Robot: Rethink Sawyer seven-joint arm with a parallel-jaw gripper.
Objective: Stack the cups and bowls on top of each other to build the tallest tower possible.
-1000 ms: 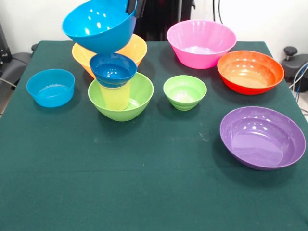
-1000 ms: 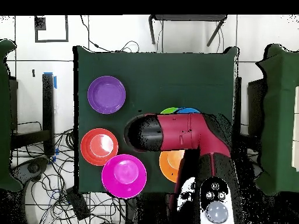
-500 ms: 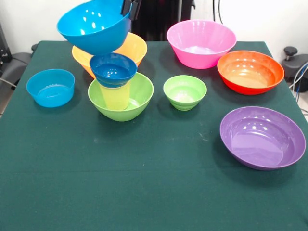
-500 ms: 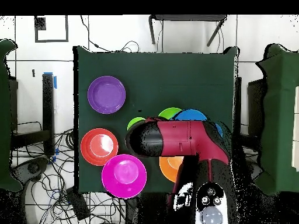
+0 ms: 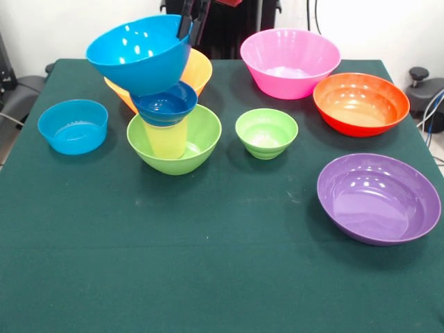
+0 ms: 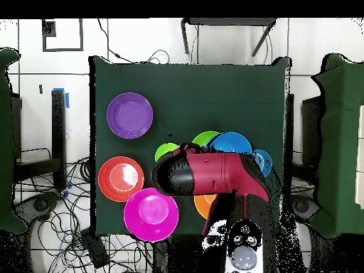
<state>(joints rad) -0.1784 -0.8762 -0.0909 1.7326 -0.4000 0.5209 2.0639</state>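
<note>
My gripper (image 5: 189, 22) comes down from the top edge and is shut on the right rim of a large blue bowl (image 5: 137, 54), holding it tilted. The bowl's underside is at the rim of a small dark-blue bowl (image 5: 165, 104); I cannot tell whether they touch. That small bowl sits on the pale yellow tumbler (image 5: 165, 141), which stands in a large lime-green bowl (image 5: 197, 142). In the overhead view the arm (image 6: 213, 174) hides most of this stack; only the blue bowl (image 6: 232, 142) and the lime-green bowl (image 6: 205, 137) show.
An orange-yellow bowl (image 5: 200, 69) stands behind the stack and a low light-blue bowl (image 5: 72, 125) to its left. To the right are a small green bowl (image 5: 266, 132), a pink bowl (image 5: 290, 62), a red-orange bowl (image 5: 361, 104) and a purple bowl (image 5: 378, 198).
The large blue bowl has swung slightly left, then come down, so its underside now meets the small dark-blue bowl's rim. In the overhead view the arm has shifted, uncovering more of the stack.
</note>
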